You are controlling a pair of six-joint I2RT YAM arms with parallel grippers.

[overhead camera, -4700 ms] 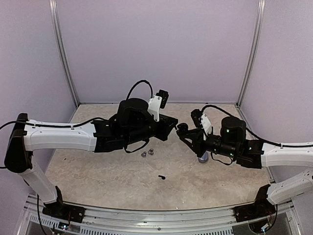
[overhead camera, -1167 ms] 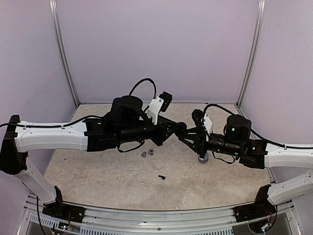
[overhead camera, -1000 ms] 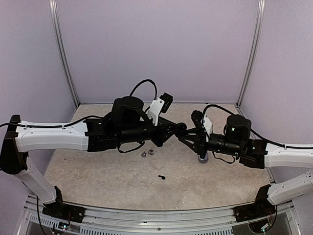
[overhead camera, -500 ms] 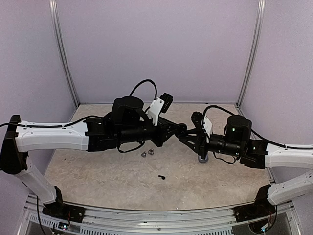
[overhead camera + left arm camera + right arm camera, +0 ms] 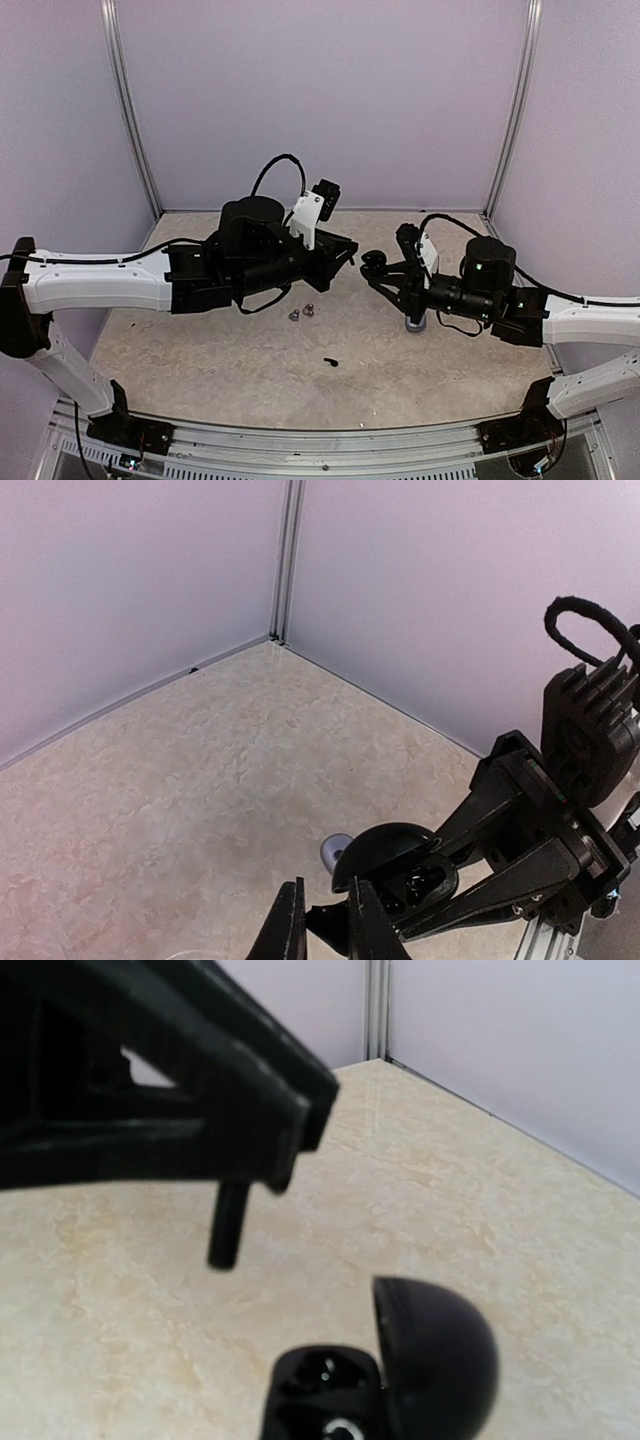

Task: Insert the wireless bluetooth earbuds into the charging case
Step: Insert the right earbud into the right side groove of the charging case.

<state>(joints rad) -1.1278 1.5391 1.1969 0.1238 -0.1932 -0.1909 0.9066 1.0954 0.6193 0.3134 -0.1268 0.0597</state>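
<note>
Earbud [image 5: 228,1228] is tiny, light, slick (best pinched by its stem): left gripper [image 5: 326,928] jaws narrow on it, right gripper [image 5: 378,270] clamps open case [image 5: 385,1370]

Charging case [image 5: 372,260] in the right gripper [image 5: 379,269], just right of the left gripper [image 5: 349,250] holding a stemmed earbud [image 5: 228,1225]; on the table [image 5: 200,372], two rounded earbuds [image 5: 301,313] lie left of the case, a second stemmed earbud [image 5: 331,361] nearer the front.

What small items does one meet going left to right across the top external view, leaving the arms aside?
two silvery-grey earbuds → black earbud lying on the table → open charging case, gripped by the right hand → grey puck
</note>
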